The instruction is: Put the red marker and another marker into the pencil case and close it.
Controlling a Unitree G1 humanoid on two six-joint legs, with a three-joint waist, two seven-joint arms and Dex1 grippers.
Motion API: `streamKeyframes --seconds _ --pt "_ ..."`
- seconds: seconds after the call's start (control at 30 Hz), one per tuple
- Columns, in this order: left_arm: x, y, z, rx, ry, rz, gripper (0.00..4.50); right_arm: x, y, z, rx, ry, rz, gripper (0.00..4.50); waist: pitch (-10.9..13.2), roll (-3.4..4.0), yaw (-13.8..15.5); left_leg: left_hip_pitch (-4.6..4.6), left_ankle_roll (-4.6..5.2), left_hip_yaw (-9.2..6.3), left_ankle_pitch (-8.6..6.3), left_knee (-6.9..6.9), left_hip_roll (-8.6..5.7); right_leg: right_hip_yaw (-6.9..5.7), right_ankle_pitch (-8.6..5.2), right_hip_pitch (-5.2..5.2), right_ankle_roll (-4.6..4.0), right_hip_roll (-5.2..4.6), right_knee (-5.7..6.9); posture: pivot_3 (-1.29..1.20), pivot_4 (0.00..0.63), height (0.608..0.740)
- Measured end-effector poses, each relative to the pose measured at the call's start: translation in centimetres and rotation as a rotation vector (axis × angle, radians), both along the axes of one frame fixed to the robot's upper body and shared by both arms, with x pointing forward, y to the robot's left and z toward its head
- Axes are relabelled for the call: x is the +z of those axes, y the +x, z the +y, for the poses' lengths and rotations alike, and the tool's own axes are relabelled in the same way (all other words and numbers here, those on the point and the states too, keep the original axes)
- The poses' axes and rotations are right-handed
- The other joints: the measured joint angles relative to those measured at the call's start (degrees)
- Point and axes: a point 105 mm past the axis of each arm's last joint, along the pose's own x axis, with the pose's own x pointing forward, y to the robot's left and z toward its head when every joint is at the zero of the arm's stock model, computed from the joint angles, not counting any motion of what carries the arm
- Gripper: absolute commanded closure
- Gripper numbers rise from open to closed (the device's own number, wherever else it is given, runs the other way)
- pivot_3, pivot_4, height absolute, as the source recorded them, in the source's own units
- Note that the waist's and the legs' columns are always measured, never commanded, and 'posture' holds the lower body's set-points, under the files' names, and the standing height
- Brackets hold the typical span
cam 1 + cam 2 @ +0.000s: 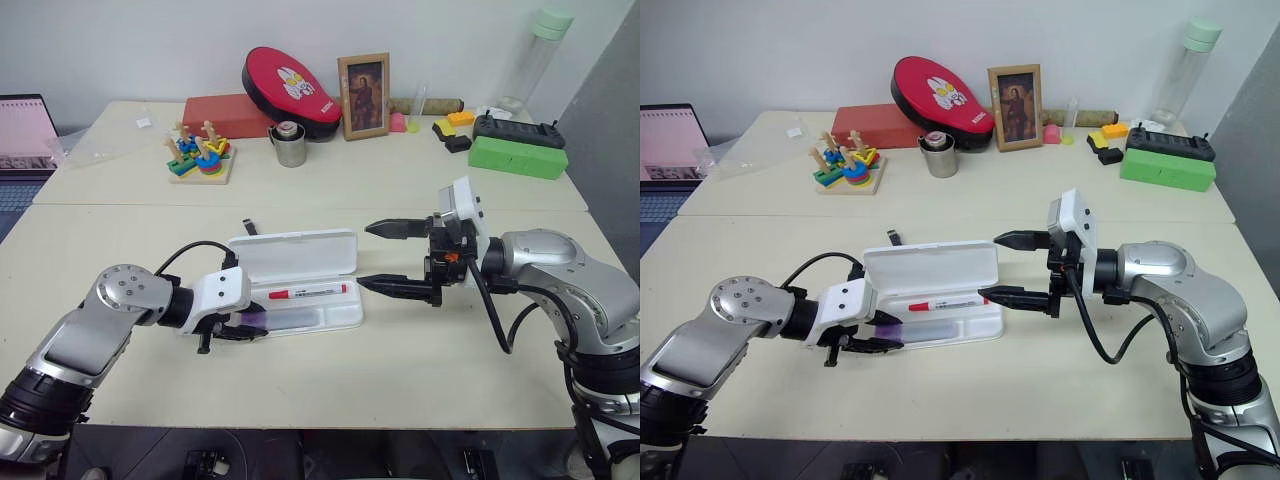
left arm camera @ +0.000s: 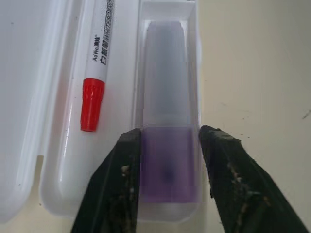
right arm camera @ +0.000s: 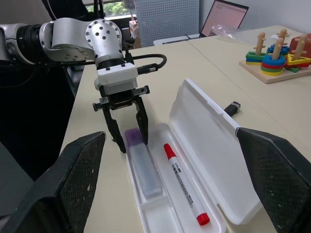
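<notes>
Left claw (image 2: 170,160) narrowly astride thick lilac highlighter (image 2: 167,121) seated in open white hinged plastic pencil case (image 1: 345,318), right claw (image 1: 400,258) wide, empty; careless withdrawal risks dragging highlighter out.

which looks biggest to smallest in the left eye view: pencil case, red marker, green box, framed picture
1. pencil case, clearly largest, though also nearest the camera
2. green box and framed picture look alike in size; both sit far back, so no ranking
3. red marker, smallest

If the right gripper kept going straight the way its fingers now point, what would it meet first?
Probably the left arm: the open right gripper points leftward and nearly level, lower finger well above the level of the tray holding the red marker. Its exact height above the table is unclear.
</notes>
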Motion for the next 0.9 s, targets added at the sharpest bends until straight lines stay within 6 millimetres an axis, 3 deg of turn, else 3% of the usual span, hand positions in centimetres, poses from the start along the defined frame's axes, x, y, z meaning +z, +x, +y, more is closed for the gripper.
streamKeyframes --seconds 0.2,0.27,0.33,0.4,0.5,0.6,0.67,0.9 --pt "-0.1 0.1 -0.4 0.003 -0.022 0.005 0.69 0.0 0.0 0.0 0.000 0.000 0.000 0.00 0.0 0.00 0.0 0.00 0.00 0.00 0.00 0.00 0.00 0.00 0.00 0.00 0.00 0.00 0.00 0.00 0.150 0.740" --pt "0.7 0.1 -1.3 0.010 -0.106 0.015 0.35 0.0 0.0 0.0 0.001 0.000 0.001 0.00 0.0 -0.01 0.0 -0.01 0.00 -0.01 0.00 0.02 0.00 0.00 0.00 0.01 0.00 0.00 0.01 0.00 0.150 0.740" --pt "3.1 0.6 -3.0 0.024 -0.268 -0.010 0.01 0.0 0.0 0.0 0.001 0.002 0.001 0.00 0.0 -0.01 0.1 -0.02 0.00 -0.05 0.00 0.06 0.00 -0.04 0.01 0.02 0.01 0.00 0.03 0.00 0.150 0.740" --pt "7.1 1.6 -4.4 0.046 -0.448 -0.091 0.01 0.2 -0.1 0.2 0.012 0.020 0.004 0.00 0.0 -0.04 0.4 -0.04 0.00 -0.15 0.01 0.14 0.00 -0.14 -0.03 0.08 0.09 0.00 0.02 0.00 0.150 0.740" --pt "11.8 3.3 -4.3 0.151 -0.621 -0.228 0.01 0.8 -0.1 0.2 0.012 0.058 0.001 0.00 0.0 -0.05 0.2 0.04 0.00 -0.16 0.01 0.17 0.00 -0.14 -0.05 0.20 0.16 0.00 0.02 0.00 0.150 0.740" --pt "14.7 6.1 -2.7 0.366 -0.761 -0.332 0.01 2.2 1.1 0.4 -0.031 0.116 -0.028 0.00 0.0 -0.05 -0.2 0.11 0.00 -0.18 0.03 0.20 0.00 -0.15 -0.03 0.25 0.19 0.01 0.06 0.00 0.150 0.740" --pt "15.2 7.5 -0.9 0.496 -0.761 -0.393 0.01 3.0 1.8 0.4 -0.060 0.145 -0.046 0.00 0.0 -0.05 -0.6 0.17 0.00 -0.15 0.03 0.16 0.00 -0.11 0.03 0.27 0.09 0.01 0.04 0.00 0.150 0.740" --pt "11.0 10.8 5.9 0.930 -0.598 -0.377 0.01 3.8 3.8 0.5 -0.131 0.184 -0.071 0.00 0.0 -0.04 -0.4 0.16 0.00 -0.15 0.03 0.10 -0.01 -0.12 0.05 0.26 0.06 0.01 0.03 0.00 0.150 0.740"
